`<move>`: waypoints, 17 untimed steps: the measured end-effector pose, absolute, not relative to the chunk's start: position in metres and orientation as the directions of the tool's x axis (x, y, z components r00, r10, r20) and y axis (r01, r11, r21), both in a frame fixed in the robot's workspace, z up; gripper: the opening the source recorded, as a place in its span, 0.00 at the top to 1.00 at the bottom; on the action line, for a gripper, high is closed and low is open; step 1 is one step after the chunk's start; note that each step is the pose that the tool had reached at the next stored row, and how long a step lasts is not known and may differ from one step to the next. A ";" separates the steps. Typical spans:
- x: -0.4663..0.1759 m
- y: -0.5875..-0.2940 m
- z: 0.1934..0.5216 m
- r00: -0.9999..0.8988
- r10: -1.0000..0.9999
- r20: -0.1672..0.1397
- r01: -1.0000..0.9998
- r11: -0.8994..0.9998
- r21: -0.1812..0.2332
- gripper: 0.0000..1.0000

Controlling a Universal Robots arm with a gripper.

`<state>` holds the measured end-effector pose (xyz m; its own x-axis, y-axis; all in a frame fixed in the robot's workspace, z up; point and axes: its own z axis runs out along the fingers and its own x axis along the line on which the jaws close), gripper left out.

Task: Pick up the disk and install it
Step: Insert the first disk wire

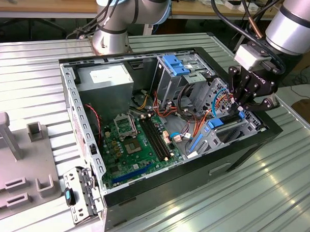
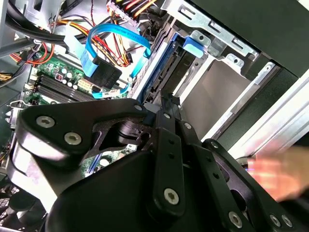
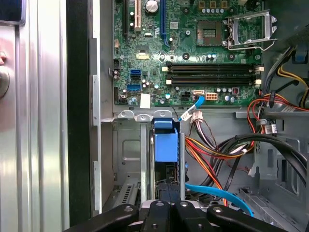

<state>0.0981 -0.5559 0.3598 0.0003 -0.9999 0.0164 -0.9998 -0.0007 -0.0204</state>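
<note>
Counting in the exterior view gave one open computer case (image 1: 193,184) lying on a ribbed metal table (image 1: 253,206), one arm, and one black gripper (image 1: 245,106) at the case's corner toward the exterior view's right. Inside the case lay one green motherboard (image 1: 138,146) with one processor socket (image 1: 126,127), one grey power supply (image 1: 108,78) and one tall metal cage topped by a blue latch piece (image 1: 175,63). Bundles of orange, red and black wires (image 3: 217,147) and thin blue cables (image 2: 116,36) ran between them.

The disk (image 3: 166,145) stood on edge in a metal drive bay (image 3: 126,150) inside the case, one blue rail facing up. The gripper's fingers (image 3: 164,195) were drawn close together, with their tips over the disk's middle. They were not pinching it.
</note>
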 end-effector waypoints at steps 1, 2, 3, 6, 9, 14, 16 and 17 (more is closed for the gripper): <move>0.098 -0.556 0.360 0.000 -1.000 0.016 -1.000 -0.001 -0.020 0.89; 0.098 -0.556 0.360 0.000 -1.000 0.016 -1.000 -0.001 -0.020 0.89; 0.098 -0.556 0.360 0.000 -1.000 0.016 -1.000 -0.001 -0.020 0.89; 0.098 -0.556 0.360 0.000 -1.000 0.016 -1.000 -0.001 -0.020 0.89; 0.098 -0.556 0.360 0.000 -1.000 0.016 -1.000 -0.001 -0.020 0.89; 0.098 -0.556 0.362 0.006 -1.000 0.016 -1.000 -0.007 -0.021 0.89; 0.098 -0.556 0.363 0.021 -1.000 0.016 -1.000 -0.021 -0.021 0.89; 0.098 -0.556 0.363 0.033 -0.999 0.016 -0.999 -0.033 -0.021 0.89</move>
